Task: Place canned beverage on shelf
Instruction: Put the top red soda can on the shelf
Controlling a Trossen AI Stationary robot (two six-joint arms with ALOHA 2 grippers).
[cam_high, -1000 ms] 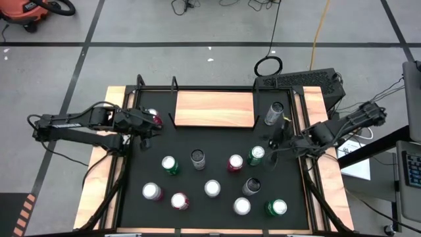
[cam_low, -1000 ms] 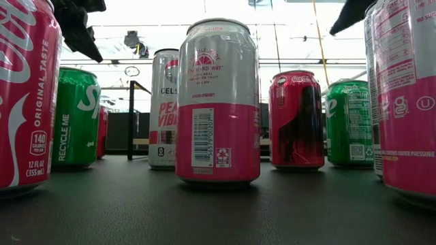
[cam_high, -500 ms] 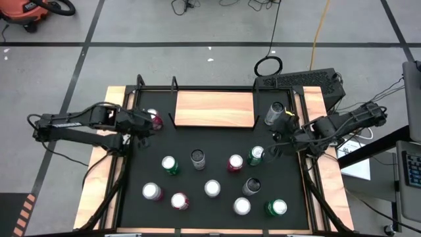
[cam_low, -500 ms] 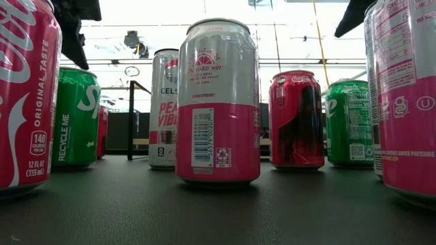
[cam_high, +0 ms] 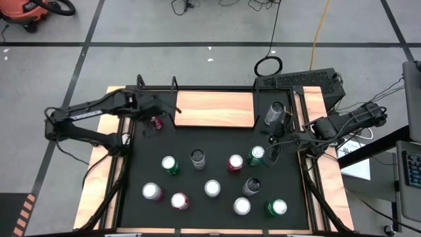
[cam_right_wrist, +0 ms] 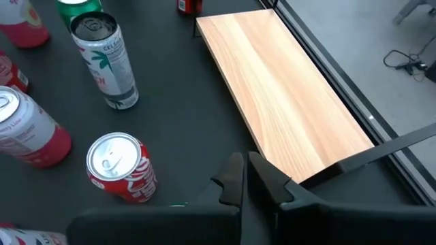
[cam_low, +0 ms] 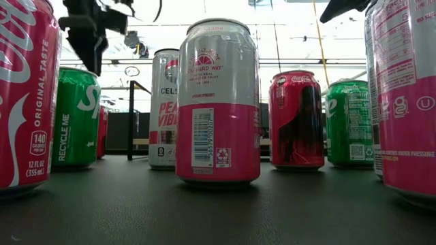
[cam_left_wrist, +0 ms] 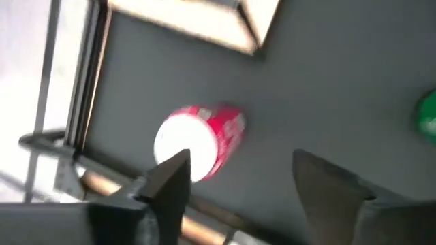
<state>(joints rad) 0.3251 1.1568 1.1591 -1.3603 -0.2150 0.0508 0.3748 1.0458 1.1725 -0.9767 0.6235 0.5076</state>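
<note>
Cans all over the black mat (cam_high: 210, 141), approx a dozen, and the shelf (cam_high: 214, 108) sits flat at the far edge of it, light wood w/ small black brackets at the ends, nothing standing on it. Left gripper (cam_high: 160, 112) hangs above the mat by the shelf's left end, fingers spread apart w/ nothing between them; in the left wrist view its two dark fingers (cam_left_wrist: 170, 178) frame a red can (cam_left_wrist: 199, 141) standing upright below, not touching it, and a corner of the shelf (cam_left_wrist: 204, 20) shows just beyond. From overhead that red can (cam_high: 156, 122) is just beside the shelf's left end, on the mat, partly under the arm. Right gripper (cam_high: 275, 139) is over the mat's right side, near the shelf's right end, fingers pressed together and holding nothing; the right wrist view shows them closed (cam_right_wrist: 246, 178) w/ the shelf board (cam_right_wrist: 286, 88) stretching ahead. A grey can (cam_high: 274, 112) stands just off the shelf's right end, and a green can (cam_high: 256, 155) is close to the right gripper. In the right wrist view a red can (cam_right_wrist: 121, 167) w/ a silver top stands near the fingers, a tall white-and-green can (cam_right_wrist: 107, 61) further on. From table height a pink-and-white can (cam_low: 218, 102) fills the middle, a green one (cam_low: 75, 117) to its left, and the left gripper (cam_low: 90, 34) hangs dark up above them.
</note>
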